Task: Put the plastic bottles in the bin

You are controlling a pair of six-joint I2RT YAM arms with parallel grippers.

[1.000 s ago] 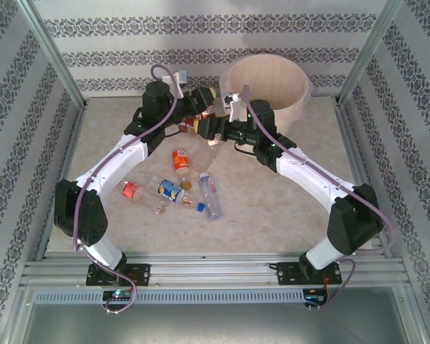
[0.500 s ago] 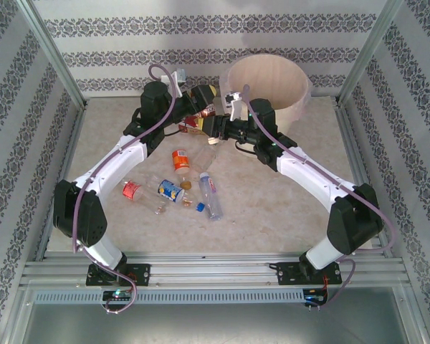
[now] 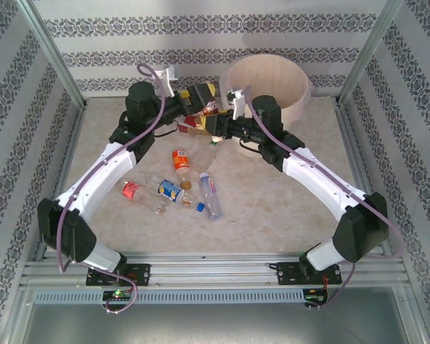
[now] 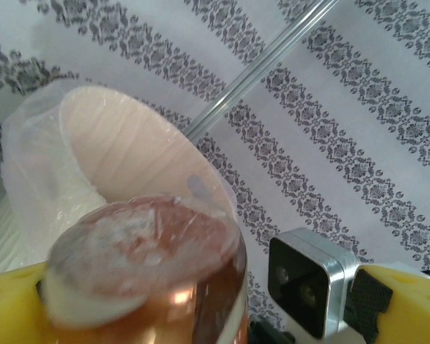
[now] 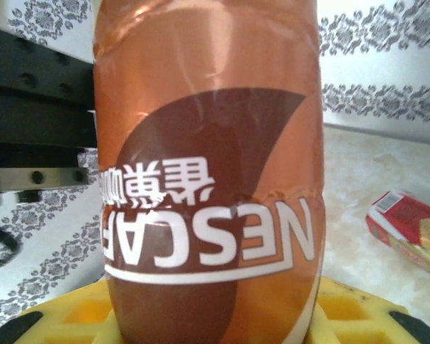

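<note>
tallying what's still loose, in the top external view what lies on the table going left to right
red-label bottle → blue-label bottle → clear bottle with a red and blue label → bin

Bright, even light, faint shadows; the nearest bottle in the left wrist view is blurred.

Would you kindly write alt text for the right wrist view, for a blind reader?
An orange-brown bottle with an upside-down Nescafe label stands close up in the right claw, yellow pads flanking it. Behind: a red carton on the table, patterned wallpaper.
</note>
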